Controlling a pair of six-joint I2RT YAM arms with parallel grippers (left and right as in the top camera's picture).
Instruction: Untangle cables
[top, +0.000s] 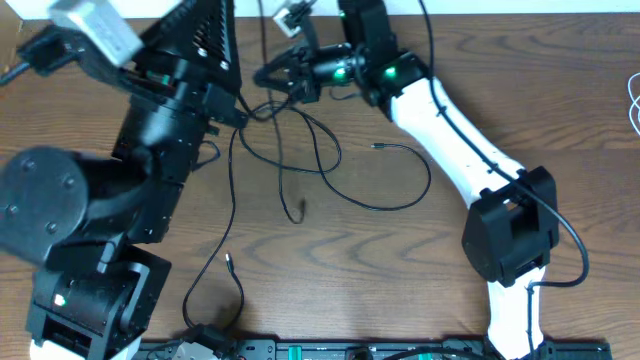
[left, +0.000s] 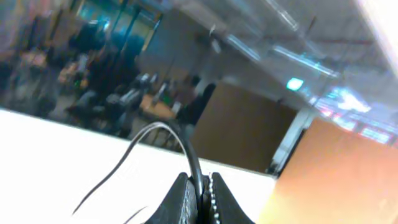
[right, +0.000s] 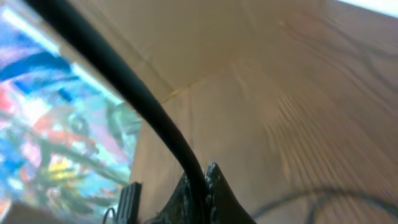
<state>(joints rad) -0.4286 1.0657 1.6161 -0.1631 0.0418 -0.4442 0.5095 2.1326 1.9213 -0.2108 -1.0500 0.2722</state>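
Thin black cables (top: 330, 165) lie in loose loops on the wooden table (top: 400, 270), with small plug ends at the middle (top: 378, 146) and nearer the front (top: 228, 258). My left gripper (top: 222, 20) is raised high at the far left. In the left wrist view it (left: 200, 190) is shut on a black cable (left: 186, 149) that arches up and falls away to the left. My right gripper (top: 287, 78) points left at the far middle, where the strands meet. In the right wrist view it (right: 202, 180) is shut on a black cable (right: 137, 99) that rises up and to the left.
A whitish cord (top: 634, 100) shows at the table's right edge. A black rail with fittings (top: 350, 350) runs along the front edge. The right arm's thick wire (top: 572, 240) loops beside its base. The bulky left arm (top: 90, 200) covers the left side.
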